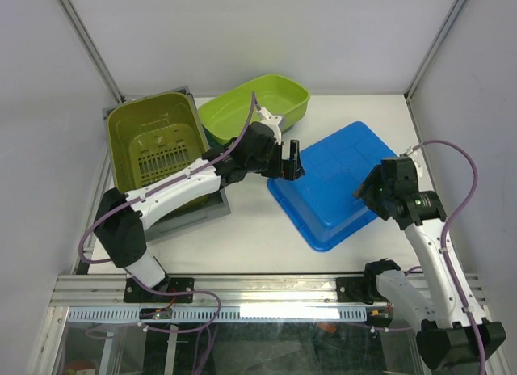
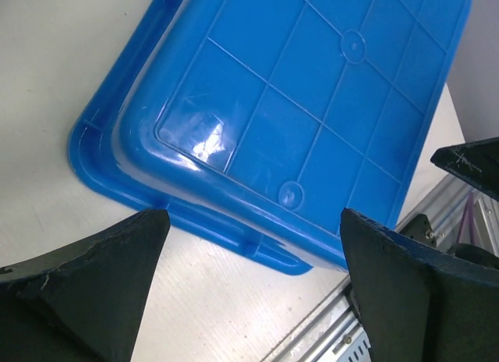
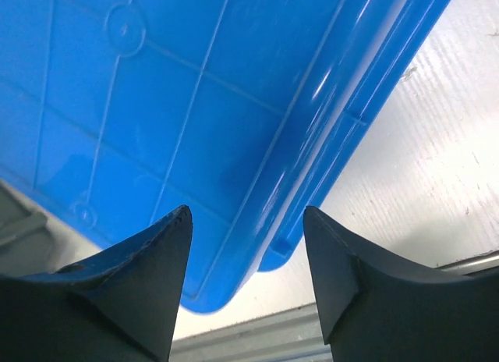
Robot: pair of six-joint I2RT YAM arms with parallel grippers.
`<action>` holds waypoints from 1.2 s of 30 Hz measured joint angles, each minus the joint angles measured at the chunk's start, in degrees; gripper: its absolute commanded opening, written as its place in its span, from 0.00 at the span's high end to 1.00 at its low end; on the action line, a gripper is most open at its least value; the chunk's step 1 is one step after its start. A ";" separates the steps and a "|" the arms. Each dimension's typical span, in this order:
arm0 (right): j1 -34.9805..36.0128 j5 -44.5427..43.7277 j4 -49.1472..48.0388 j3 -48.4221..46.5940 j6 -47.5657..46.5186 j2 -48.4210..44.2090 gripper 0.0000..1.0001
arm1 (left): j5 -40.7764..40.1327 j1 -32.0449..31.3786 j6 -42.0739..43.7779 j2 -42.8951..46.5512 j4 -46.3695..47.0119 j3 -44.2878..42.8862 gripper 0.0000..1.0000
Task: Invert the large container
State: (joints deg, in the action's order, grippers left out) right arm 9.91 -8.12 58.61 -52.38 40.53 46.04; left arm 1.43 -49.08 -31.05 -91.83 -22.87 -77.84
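The large blue container (image 1: 335, 185) lies upside down on the white table, its ribbed bottom facing up. It fills the left wrist view (image 2: 312, 104) and the right wrist view (image 3: 195, 104). My left gripper (image 1: 291, 162) is open and empty, hovering just above the container's left edge. My right gripper (image 1: 365, 191) is open and empty, above the container's right side near its rim. Neither gripper touches the container.
An olive-green perforated basket (image 1: 157, 145) stands tilted on a grey lid (image 1: 194, 216) at the left. A lime-green tub (image 1: 257, 107) sits at the back centre. A metal rail (image 1: 266, 288) runs along the near table edge. Grey walls enclose the table.
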 measured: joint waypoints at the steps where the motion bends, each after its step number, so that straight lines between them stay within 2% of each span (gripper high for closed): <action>1: -0.39 -0.37 -0.42 0.11 0.28 1.25 0.39 | -0.07 0.00 0.52 -0.87 -0.35 -0.61 0.01; 8: -5.51 -0.20 -5.49 2.23 1.05 5.14 0.44 | -0.50 0.63 4.39 -3.89 -2.03 -4.17 0.01; 15: -8.04 -0.20 -9.07 4.94 0.96 7.21 0.53 | 0.74 3.45 7.67 -5.68 -2.38 -5.20 0.01; 27: -14.97 1.05 -13.35 6.14 -2.62 7.43 0.54 | 6.62 4.50 10.88 -11.54 -2.47 -5.27 0.01; 36: -17.97 2.34 -14.23 4.52 -5.07 10.16 0.54 | 11.17 3.65 10.93 -11.56 -0.26 -3.19 0.01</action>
State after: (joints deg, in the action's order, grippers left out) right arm -8.05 -5.78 44.38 -47.86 35.46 56.21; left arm 12.60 -45.43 -20.12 -103.39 -23.14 -81.03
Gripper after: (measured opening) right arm 0.462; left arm 0.990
